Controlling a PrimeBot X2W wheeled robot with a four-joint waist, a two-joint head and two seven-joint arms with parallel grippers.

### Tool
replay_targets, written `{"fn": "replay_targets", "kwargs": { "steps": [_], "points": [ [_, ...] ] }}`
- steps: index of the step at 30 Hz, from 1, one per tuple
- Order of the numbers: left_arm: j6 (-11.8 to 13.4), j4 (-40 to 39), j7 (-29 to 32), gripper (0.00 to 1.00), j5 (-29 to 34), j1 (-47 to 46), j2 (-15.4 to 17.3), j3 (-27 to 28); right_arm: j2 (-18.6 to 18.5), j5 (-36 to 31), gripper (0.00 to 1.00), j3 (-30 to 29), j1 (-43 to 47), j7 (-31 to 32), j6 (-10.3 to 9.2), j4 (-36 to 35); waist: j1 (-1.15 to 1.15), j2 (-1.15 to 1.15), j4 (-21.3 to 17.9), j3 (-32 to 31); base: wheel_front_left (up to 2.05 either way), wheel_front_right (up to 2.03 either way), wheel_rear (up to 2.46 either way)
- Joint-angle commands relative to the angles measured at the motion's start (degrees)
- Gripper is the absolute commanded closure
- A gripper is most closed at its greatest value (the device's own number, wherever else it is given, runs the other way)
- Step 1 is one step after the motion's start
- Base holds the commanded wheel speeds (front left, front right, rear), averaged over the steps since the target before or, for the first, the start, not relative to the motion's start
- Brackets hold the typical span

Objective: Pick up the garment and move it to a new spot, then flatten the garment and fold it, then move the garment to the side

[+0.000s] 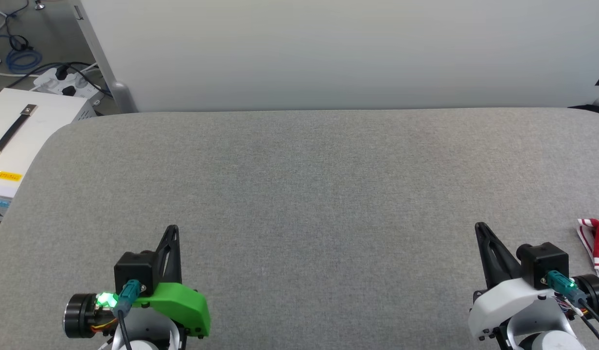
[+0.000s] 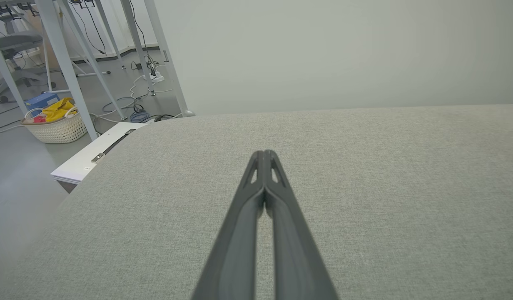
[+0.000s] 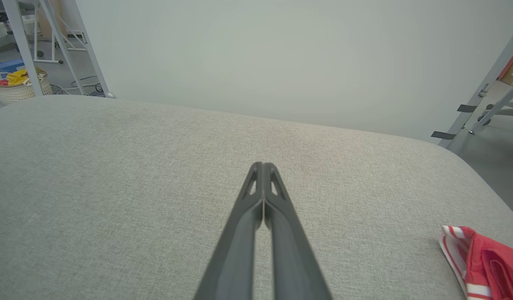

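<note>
Your left gripper point(image 1: 172, 232) and right gripper point(image 1: 481, 228) stand over the near part of the grey cloth-covered table point(image 1: 299, 184), well apart. Each has its two dark fingers pressed tip to tip and holds nothing. You see the garment point(image 3: 485, 260) lying near the table's right edge, out to the right of the right gripper and clear of it, with its red cloth and striped trim partly cut off by the frame.

Table top point(image 1: 299, 194) — matt, coarse-woven cloth; garment point(image 3: 485, 262) — soft, smooth cloth with ribbed-looking trim.
</note>
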Motion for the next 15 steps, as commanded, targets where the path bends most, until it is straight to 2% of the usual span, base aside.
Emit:
{"fn": "replay_targets", "kwargs": {
  "steps": [1, 15],
  "points": [
    [0.24, -0.09, -0.05, 1.00, 0.55, -1.03, -0.30, 0.02, -0.05, -0.55, 1.00, 0.04, -0.94, 0.16, -0.04, 0.12, 0.00, 0.00, 0.00, 0.00, 0.00, 0.00, 0.00],
    [0.24, -0.09, -0.05, 1.00, 0.55, -1.03, -0.30, 0.02, -0.05, -0.55, 1.00, 0.04, -0.94, 0.16, -0.04, 0.12, 0.00, 0.00, 0.00, 0.00, 0.00, 0.00, 0.00]
  ]
}}
